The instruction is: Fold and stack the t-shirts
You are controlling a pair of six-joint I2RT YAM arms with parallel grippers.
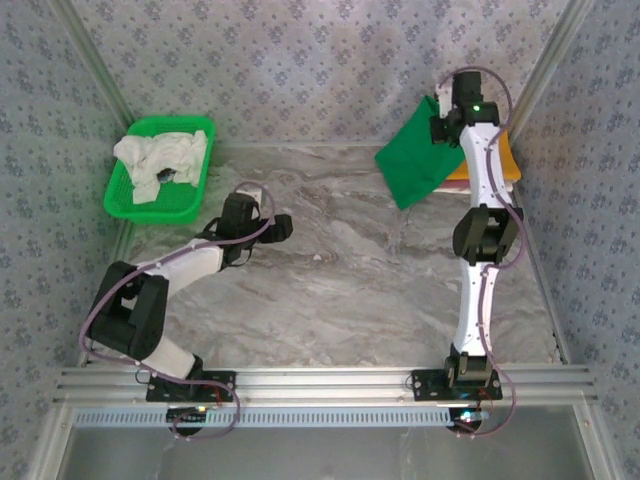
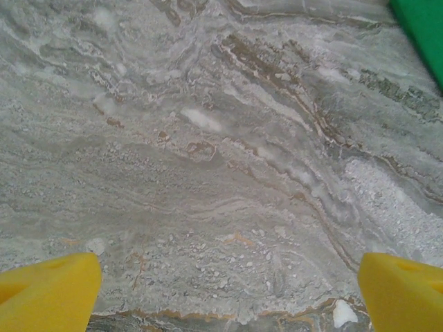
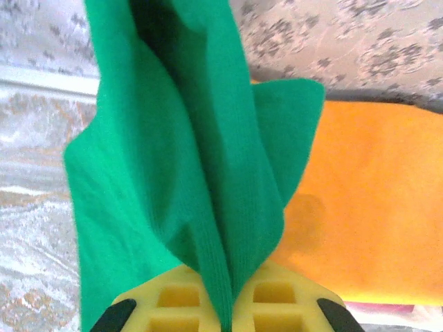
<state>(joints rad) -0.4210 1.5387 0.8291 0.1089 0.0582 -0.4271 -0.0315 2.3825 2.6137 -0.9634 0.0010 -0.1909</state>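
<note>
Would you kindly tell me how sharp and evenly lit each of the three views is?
Top external: even, soft light, sharp throughout. Left wrist: table sharp, yellow fingers blurred at the bottom corners. Right wrist: green shirt crisp near the lens with a dark shadowed fold up top; orange shirt behind slightly soft.

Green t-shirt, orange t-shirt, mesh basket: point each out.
green t-shirt (image 3: 173, 173), right wrist view, middle of the hanging cloth
orange t-shirt (image 3: 374, 207), right wrist view, flat top surface
mesh basket (image 1: 150, 211), top external view, front wall

Top looks down; wrists close, sharing green t-shirt (image 1: 405, 165).
</note>
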